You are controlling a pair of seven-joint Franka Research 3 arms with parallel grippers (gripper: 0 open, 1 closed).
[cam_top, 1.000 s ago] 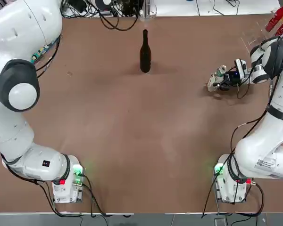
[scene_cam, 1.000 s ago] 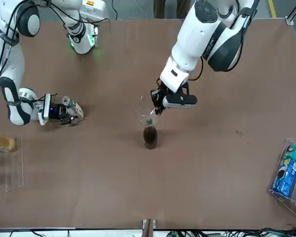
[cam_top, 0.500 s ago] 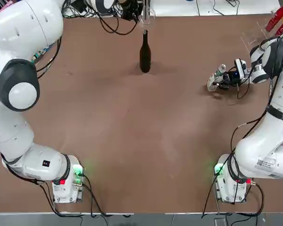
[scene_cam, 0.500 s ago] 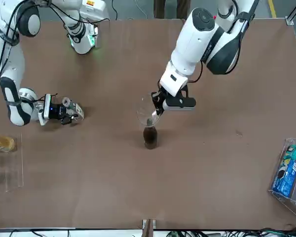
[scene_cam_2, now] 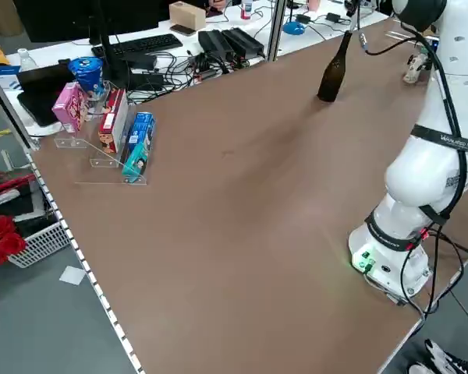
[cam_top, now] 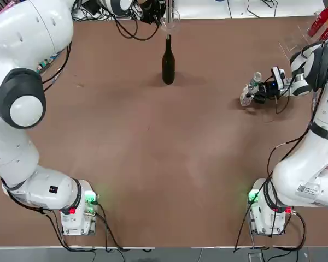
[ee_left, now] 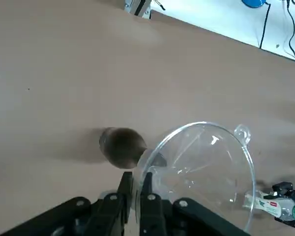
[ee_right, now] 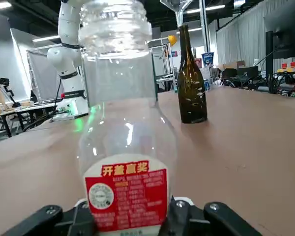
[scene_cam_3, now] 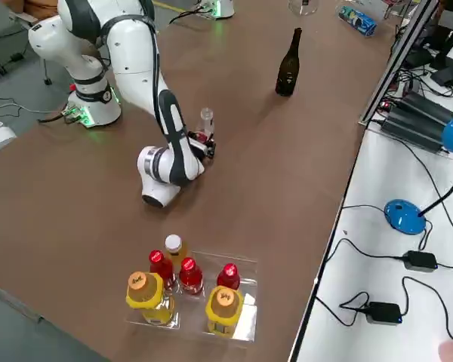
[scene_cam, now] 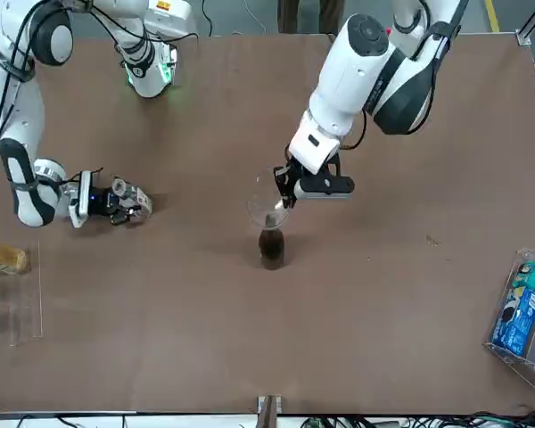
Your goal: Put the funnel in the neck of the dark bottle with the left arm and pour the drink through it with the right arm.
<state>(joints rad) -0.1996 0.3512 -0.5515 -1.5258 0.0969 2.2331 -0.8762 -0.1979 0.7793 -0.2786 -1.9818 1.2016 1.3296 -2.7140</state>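
Front view shows us the left gripper (scene_cam: 282, 189) near the middle of the frame, its fingers pinched together on the rim of the funnel (scene_cam: 266, 202), which hangs tilted just above the dark bottle (scene_cam: 271, 247); the clear bowl sits slightly to the upper left of the bottle's mouth, and we cannot tell whether the spout has entered the neck. From the left wrist view we see the two fingers (ee_left: 126, 186) clamped on the funnel's edge, the round bowl spreading toward the lower right of that frame and the bottle's dark top just beside the spout. In the top view the dark bottle (cam_top: 168, 60) stands upright in the upper middle of the frame, with the funnel (cam_top: 170, 21) over its neck at the top edge. At the left edge of the front view the right gripper (scene_cam: 125, 203) lies low over the table (scene_cam: 383, 312), clamped on the drink (scene_cam: 127, 197), well apart from the dark bottle. In the right wrist view the drink (ee_right: 124, 123) fills the centre, standing upright with no cap on its threaded mouth, a red label low on its body, the jaws closed against its base. In the right side view several red and yellow bottles (scene_cam_3: 189, 290) stand in a clear tray at the lower middle.
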